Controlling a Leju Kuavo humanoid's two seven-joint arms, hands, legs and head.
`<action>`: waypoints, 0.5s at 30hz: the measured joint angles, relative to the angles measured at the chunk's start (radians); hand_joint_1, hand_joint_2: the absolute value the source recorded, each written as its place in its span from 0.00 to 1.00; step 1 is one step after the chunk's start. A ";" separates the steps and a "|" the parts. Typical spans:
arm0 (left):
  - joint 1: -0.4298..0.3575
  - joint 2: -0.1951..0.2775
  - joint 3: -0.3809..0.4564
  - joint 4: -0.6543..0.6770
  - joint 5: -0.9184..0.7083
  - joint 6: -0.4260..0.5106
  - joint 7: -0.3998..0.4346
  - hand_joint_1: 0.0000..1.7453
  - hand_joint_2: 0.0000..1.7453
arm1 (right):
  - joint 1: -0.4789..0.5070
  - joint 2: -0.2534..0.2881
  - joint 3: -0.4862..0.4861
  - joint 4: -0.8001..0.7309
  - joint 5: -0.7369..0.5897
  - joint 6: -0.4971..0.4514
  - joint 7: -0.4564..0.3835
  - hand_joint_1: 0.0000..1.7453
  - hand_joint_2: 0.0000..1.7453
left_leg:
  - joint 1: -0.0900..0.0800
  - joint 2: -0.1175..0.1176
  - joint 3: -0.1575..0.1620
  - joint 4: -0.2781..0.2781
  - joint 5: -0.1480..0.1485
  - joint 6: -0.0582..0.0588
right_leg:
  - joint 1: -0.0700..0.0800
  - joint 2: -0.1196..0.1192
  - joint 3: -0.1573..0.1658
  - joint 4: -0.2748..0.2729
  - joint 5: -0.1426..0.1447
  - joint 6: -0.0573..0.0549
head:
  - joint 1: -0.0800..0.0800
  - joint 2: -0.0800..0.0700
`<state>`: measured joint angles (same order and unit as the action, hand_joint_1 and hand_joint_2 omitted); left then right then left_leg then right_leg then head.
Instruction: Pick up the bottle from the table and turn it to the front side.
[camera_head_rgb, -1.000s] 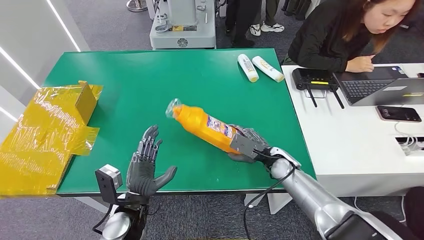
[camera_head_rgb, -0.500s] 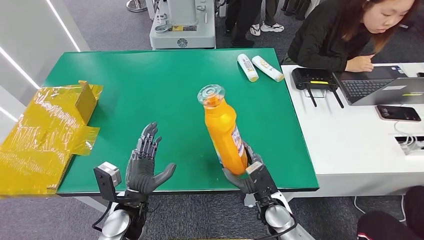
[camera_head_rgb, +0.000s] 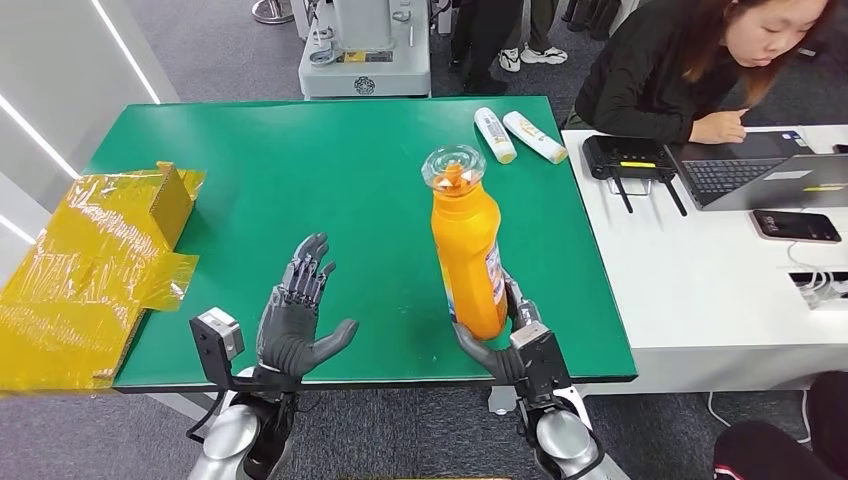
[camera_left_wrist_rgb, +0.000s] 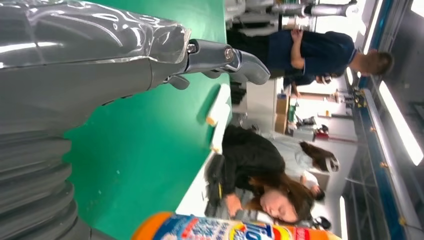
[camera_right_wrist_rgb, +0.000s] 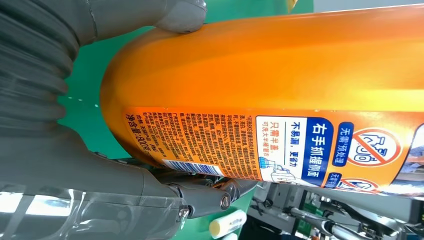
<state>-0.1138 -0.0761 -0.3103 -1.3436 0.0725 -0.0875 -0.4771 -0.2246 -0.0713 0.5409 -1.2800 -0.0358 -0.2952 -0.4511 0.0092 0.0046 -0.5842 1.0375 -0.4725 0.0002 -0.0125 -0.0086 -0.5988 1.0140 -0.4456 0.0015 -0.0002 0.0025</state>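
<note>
So here's where I'm at: my right hand (camera_head_rgb: 508, 345) has the orange bottle (camera_head_rgb: 467, 250) gripped around its base, standing it pretty much upright over the near right part of the green table (camera_head_rgb: 300, 180). The clear cap (camera_head_rgb: 453, 166) is at the top and the printed label is on the side facing right. In the right wrist view the thumb (camera_right_wrist_rgb: 175, 15) is pressed against the bottle's rounded bottom edge, and I can read a block of small print plus a blue and white panel on the label (camera_right_wrist_rgb: 280, 145).

My left hand (camera_head_rgb: 297, 320) is off to the left of the bottle, well apart from it, palm down-ish with the fingers spread wide and nothing in it, hanging above the near edge of the table.

Other stuff: a crumpled yellow plastic-wrapped box (camera_head_rgb: 95, 260) at the left edge, two small white tubes (camera_head_rgb: 518, 134) lying at the far right corner. A person in black (camera_head_rgb: 680, 70) sits at the white desk (camera_head_rgb: 700, 290) on the right with a laptop (camera_head_rgb: 760, 175), a black router (camera_head_rgb: 625, 158) and a phone (camera_head_rgb: 797, 227).
</note>
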 joint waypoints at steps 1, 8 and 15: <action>-0.009 0.000 -0.002 0.001 0.011 -0.023 0.011 0.00 1.00 | -0.007 0.002 -0.001 0.003 0.000 0.006 0.000 1.00 1.00 | 0.000 0.000 0.000 0.000 0.000 0.000 | 0.000 0.000 0.000 0.000 0.000 0.000 | 0.000 0.000; -0.156 0.002 -0.026 0.038 0.039 -0.116 0.069 0.00 1.00 | -0.132 0.055 0.000 0.104 0.003 0.073 0.017 1.00 1.00 | 0.000 0.000 0.000 0.000 0.003 -0.001 | 0.000 0.000 0.000 0.000 0.003 -0.002 | 0.000 0.000; -0.268 0.002 -0.032 0.091 0.032 -0.138 0.104 0.00 1.00 | -0.245 0.119 0.033 0.240 0.087 0.152 0.085 1.00 1.00 | 0.000 0.000 0.000 0.000 0.004 -0.002 | 0.000 0.000 -0.001 0.001 0.003 -0.002 | 0.000 0.000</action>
<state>-0.3814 -0.0742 -0.3425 -1.2525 0.1040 -0.2254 -0.3727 -0.4692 0.0477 0.5735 -1.0402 0.0510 -0.1428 -0.3665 0.0096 0.0047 -0.5843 1.0377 -0.4686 -0.0021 -0.0122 -0.0084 -0.5996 1.0154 -0.4423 -0.0005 -0.0003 0.0026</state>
